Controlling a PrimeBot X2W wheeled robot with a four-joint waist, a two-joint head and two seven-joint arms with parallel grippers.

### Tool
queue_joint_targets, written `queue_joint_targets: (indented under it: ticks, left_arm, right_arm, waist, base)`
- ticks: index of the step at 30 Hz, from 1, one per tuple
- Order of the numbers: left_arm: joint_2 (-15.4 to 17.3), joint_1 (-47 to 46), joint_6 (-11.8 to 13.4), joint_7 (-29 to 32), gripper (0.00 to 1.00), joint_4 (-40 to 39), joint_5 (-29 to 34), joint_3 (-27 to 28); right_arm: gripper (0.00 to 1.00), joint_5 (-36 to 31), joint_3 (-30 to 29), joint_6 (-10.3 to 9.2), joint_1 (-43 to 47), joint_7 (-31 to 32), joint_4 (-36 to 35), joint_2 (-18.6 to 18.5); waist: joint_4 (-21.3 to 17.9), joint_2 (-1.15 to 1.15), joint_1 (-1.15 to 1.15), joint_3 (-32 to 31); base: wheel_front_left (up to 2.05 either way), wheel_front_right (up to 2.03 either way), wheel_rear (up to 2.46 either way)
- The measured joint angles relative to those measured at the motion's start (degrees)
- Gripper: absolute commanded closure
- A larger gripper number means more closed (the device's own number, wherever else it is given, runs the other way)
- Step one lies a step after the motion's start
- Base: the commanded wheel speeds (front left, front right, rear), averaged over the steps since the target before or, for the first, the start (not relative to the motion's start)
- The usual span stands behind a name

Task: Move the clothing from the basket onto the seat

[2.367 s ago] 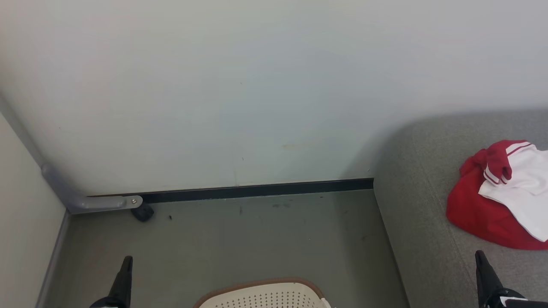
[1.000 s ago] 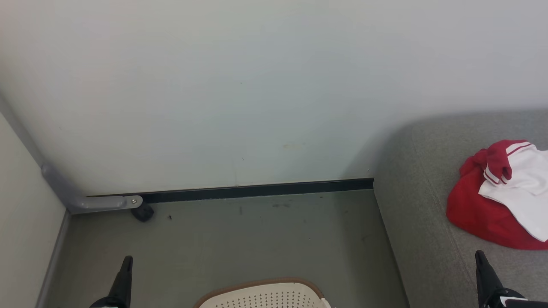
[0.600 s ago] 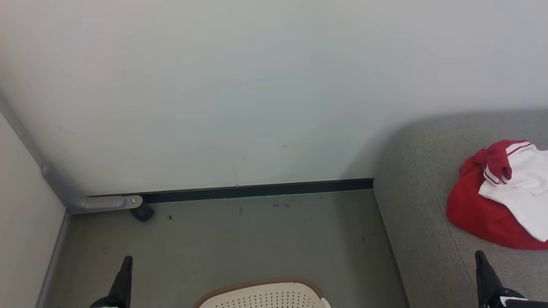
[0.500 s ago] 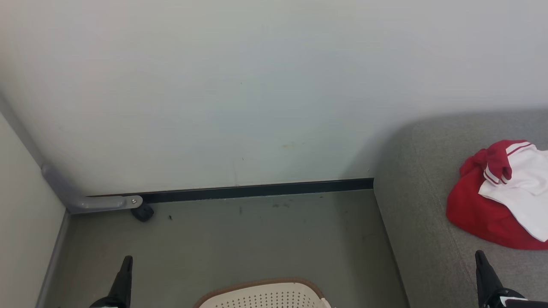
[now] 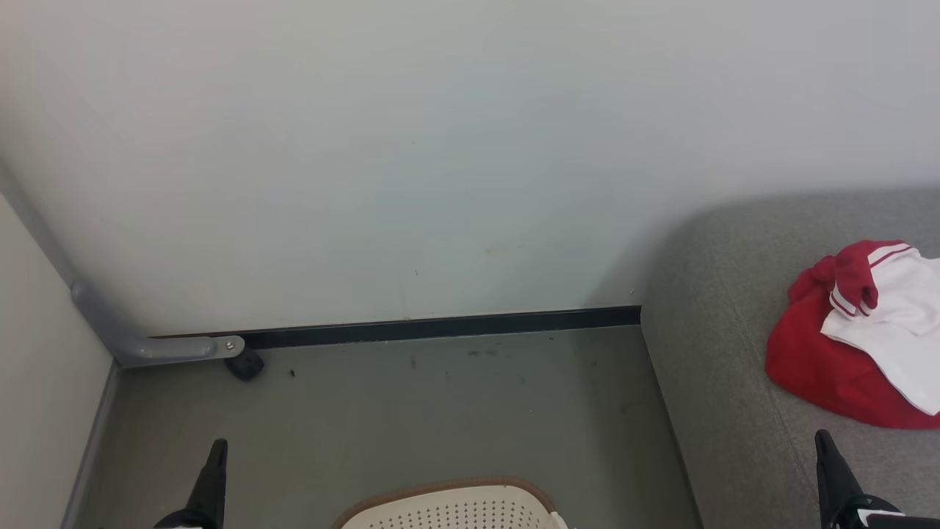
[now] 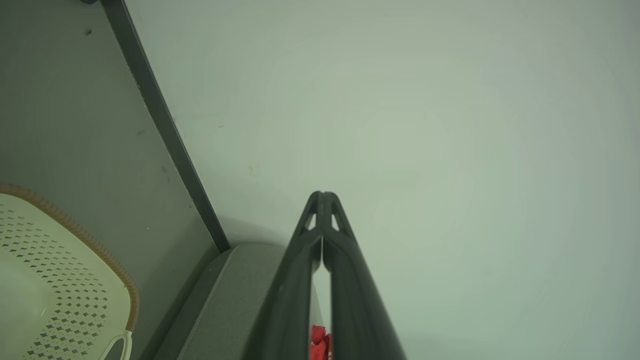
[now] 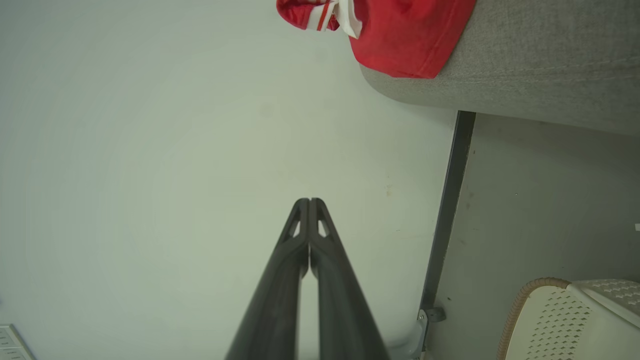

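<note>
Can see both sets of jaws pressed together, tips meeting, pinching nothing, plain in both wrist views. Parked low at bottom corners of head view, pointing up toward wall (image 5: 440, 147). Reads as rest pose, prob. w/ no fetch under way; can't confirm basket (image 5: 448, 507) empty, most of its inside cut off.

Find clothing (image 5: 852, 345) heaped on seat (image 5: 720, 411): red w/ white panel + stripes, crumpled. Lies near rounded corner, prob. shortest reach from basket on floor (image 5: 411, 411) just beside seat. Can't tell if one garment or two.

Rel. to jaws: just beyond right jaws' tip in head view, near but w/ gap, no contact. In right wrist view, up at top edge, right of closed tips. Well apart from left jaws, basket between. Red scrap glimpsed low betw. left fingers (image 6: 292, 300) in left wrist view: prob. same heap far behind, not gripped.
</note>
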Motion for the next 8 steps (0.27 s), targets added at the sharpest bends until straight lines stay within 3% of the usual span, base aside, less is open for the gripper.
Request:
queue_joint_targets:
  ticks: [8]
  left_arm:
    - [0.0,0.0,0.0,0.0,1.0,0.0,0.0,0.0]
  right_arm:
    - [1.0,0.0,0.0,0.0,0.0,0.0,0.0,0.0]
  waist:
    - [0.0,0.0,0.0,0.0]
  base:
    - [0.0,0.0,0.0]
